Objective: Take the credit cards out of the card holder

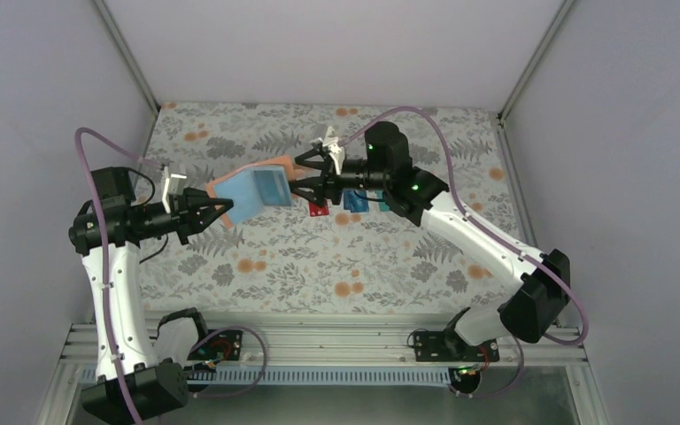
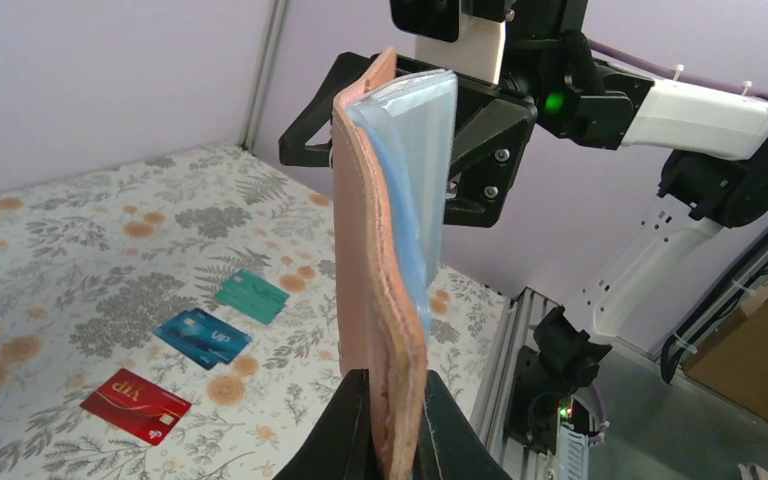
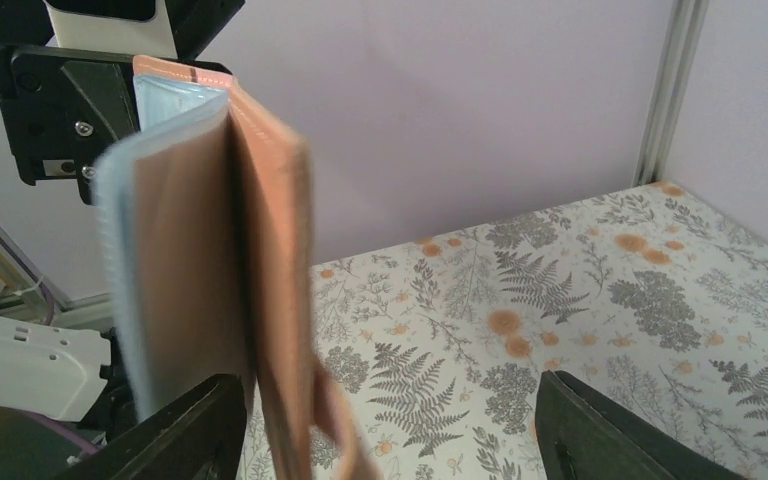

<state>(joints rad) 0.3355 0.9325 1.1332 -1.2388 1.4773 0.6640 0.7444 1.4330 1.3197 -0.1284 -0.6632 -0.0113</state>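
Observation:
My left gripper (image 1: pixel 221 211) is shut on the lower edge of the card holder (image 1: pixel 250 193) and holds it above the table, reddish-brown outside, light blue inside. In the left wrist view the holder (image 2: pixel 385 230) stands on edge between my fingers (image 2: pixel 397 405). My right gripper (image 1: pixel 299 180) is open at the holder's far edge. In the right wrist view the holder (image 3: pixel 210 290) hangs just inside the left finger (image 3: pixel 185 435). The red card (image 2: pixel 135 403), blue card (image 2: pixel 200 337) and teal card (image 2: pixel 251 296) lie flat on the cloth under the right arm.
A floral cloth (image 1: pixel 319 257) covers the table. Pale walls close the back and both sides, with metal posts (image 1: pixel 531 62) at the corners. An aluminium rail (image 1: pixel 336 341) with both arm bases runs along the near edge.

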